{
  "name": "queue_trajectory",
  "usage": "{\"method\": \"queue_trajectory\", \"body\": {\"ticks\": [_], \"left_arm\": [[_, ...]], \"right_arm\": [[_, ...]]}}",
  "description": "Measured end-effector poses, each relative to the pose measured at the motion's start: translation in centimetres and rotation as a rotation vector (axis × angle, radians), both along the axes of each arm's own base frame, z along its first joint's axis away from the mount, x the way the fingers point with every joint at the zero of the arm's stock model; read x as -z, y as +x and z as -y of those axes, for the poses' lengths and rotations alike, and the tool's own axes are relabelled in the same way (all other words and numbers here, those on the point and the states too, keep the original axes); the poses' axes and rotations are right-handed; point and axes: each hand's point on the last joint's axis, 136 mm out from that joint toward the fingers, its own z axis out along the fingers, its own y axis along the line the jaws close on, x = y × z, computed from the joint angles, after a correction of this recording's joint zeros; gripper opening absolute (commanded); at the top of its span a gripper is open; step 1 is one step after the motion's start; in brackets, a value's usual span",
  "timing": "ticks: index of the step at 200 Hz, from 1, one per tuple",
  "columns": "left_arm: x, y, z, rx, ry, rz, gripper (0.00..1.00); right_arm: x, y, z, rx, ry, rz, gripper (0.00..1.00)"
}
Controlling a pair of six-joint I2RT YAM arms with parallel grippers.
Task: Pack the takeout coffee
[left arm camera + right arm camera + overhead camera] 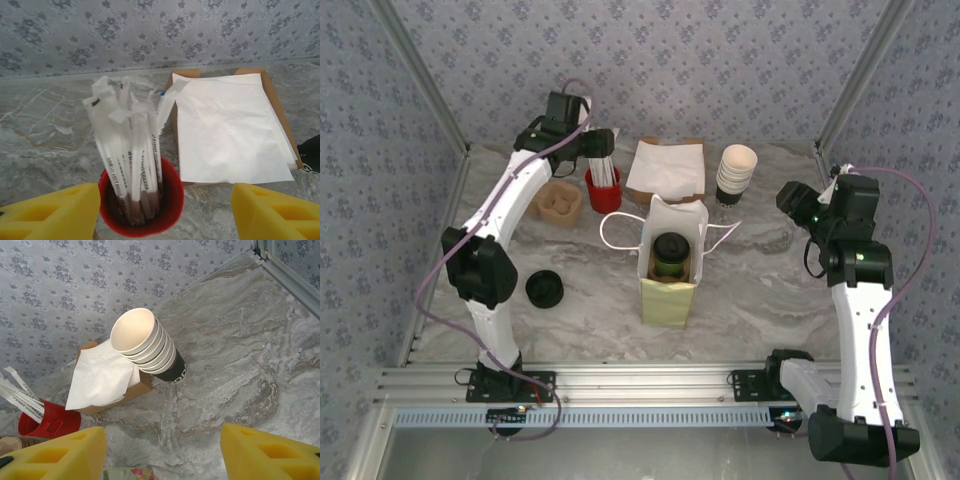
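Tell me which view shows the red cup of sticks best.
Left wrist: the red cup sits close and centred, its wrapped sticks plainly visible. Top external shows it small, from above; right wrist catches it at the lower-left edge.

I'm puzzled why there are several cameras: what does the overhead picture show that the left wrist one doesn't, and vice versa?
Overhead adds the white-and-yellow paper bag with the green, black-lidded coffee cup standing inside, a loose black lid and the stack of white cups. The left wrist view adds close detail: black print on the white sticks, and its open yellow fingers either side of the red cup. Both share that red cup, the sticks and the white paper sheets.
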Motion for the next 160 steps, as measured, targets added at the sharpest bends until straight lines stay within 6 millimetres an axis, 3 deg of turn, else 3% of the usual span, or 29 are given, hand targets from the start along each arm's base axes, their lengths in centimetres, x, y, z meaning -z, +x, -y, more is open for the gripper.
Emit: {"method": "queue_trajectory", "body": {"ticks": [26,49,69,124,160], "left_arm": [[1.3,1.3,0.9,0.010,-0.001,-0.011,0.54],[2.4,2.8,1.5,0.007,-0.004,-0.021,0.51],[3.3,3.8,1.9,0.000,-0.009,-0.031,0.43],[3.3,4.4,1.6,-0.036,-0.009,-0.031,0.35],[2.9,4.3,1.1,-0.066,-0.028,-0.050,0.35]], "right_arm": [[0.8,1.2,0.1,0.000,0.002,-0.022,0.64],[0.9,1.6,0.2,-0.001,-0.001,-0.021,0.64],[0.7,1.7,0.1,-0.004,-0.001,-0.013,0.64],[0.5,1.6,0.0,-0.018,-0.010,-0.006,0.64],[-0.2,1.6,0.0,-0.018,-0.013,0.019,0.64]]}}
